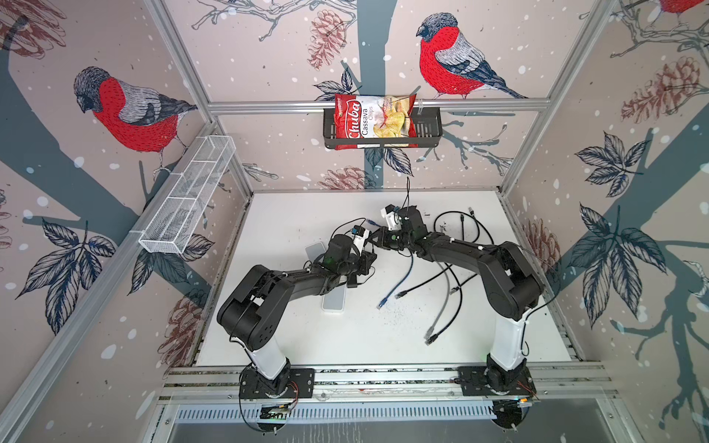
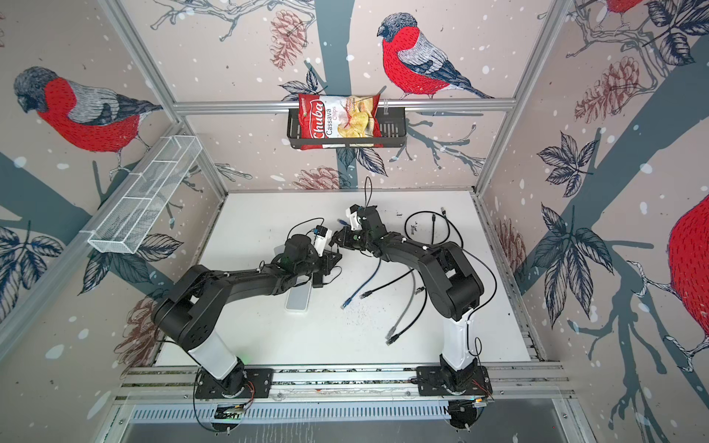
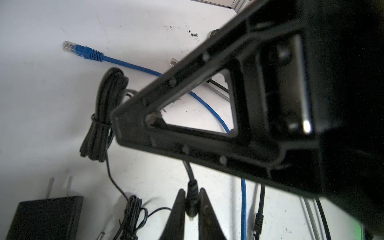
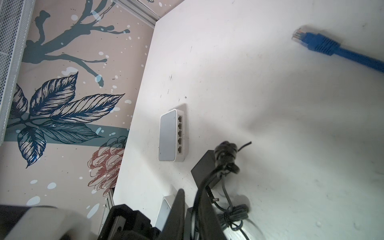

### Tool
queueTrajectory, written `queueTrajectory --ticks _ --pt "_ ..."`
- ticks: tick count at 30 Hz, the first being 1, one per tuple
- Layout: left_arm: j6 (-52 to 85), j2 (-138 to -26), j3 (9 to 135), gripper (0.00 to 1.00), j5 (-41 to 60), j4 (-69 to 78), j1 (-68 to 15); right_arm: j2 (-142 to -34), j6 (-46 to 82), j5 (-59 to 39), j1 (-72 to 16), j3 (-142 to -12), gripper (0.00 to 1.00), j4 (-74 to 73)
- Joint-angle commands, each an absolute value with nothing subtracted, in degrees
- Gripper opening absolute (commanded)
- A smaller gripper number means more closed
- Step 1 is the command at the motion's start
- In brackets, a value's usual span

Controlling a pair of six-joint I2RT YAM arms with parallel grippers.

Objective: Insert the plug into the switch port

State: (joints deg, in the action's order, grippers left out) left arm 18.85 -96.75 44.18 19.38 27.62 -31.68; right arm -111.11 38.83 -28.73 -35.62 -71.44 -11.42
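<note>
In the left wrist view the left gripper (image 3: 192,192) pinches the black plug (image 3: 192,200) at bottom centre, its axis pointing up-frame, while the right gripper (image 4: 193,192) sits narrow around a black cord (image 4: 204,179); the switch (image 4: 171,135) lies mid-frame, ports facing right, seemingly nearer the left arm

The plug (image 3: 192,200) is a small black moulded piece with a ribbed collar. It is pinched upright between the two dark fingers of the left tool (image 3: 192,190), its thin black cord leads away from the collar, and its tip is hidden. The switch (image 4: 168,135) is a flat white box with a grey top, lying flat on the bench (image 4: 249,104). Its row of five ports on one side is empty. In both top views it (image 1: 334,305) (image 2: 297,301) lies partly under the left arm.
</note>
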Motion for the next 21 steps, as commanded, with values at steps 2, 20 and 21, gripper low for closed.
queueTrajectory --ticks 2,20,21 --pt "18.3 -96.3 43.8 0.04 18.7 30.0 -31.8 -111.1 37.1 -29.0 -35.6 -71.5 0.20 -10.0" --pt "18.9 -96.4 44.5 0.00 16.5 29.2 -31.8 -108.1 31.8 -22.9 -38.6 -68.2 0.21 -3.8" --pt "18.9 -96.1 44.3 0.00 16.2 29.2 -31.8 -108.2 31.9 -22.9 -38.7 -68.2 0.19 -3.8"
